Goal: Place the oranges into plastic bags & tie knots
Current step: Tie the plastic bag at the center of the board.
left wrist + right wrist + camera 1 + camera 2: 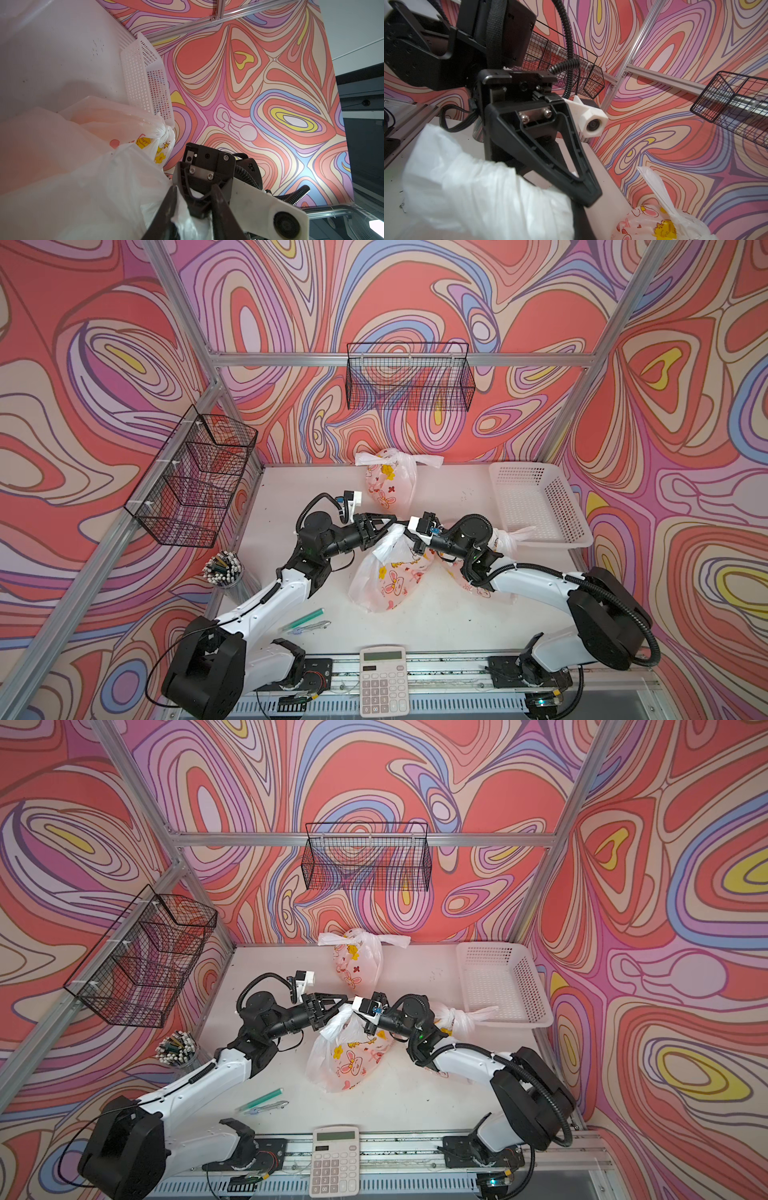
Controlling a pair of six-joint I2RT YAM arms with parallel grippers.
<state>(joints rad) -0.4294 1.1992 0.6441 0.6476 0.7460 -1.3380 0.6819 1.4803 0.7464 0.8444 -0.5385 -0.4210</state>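
Translucent rabbit-printed bag (pixel 390 574), orange-tinted

Middle bag (pixel 390 576) fills centre; basket (pixel 540 497) blocks far right; table (pixel 457 622) front right open.

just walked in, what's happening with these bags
Two robot arms are tying up printed plastic bags. The back bag and the right bag, partly hidden under the right arm, are already knotted. The middle bag is not yet tied. The right gripper is shut on its handle. The left gripper has its jaws around the same bunched plastic, but a firm grip isn't clear.
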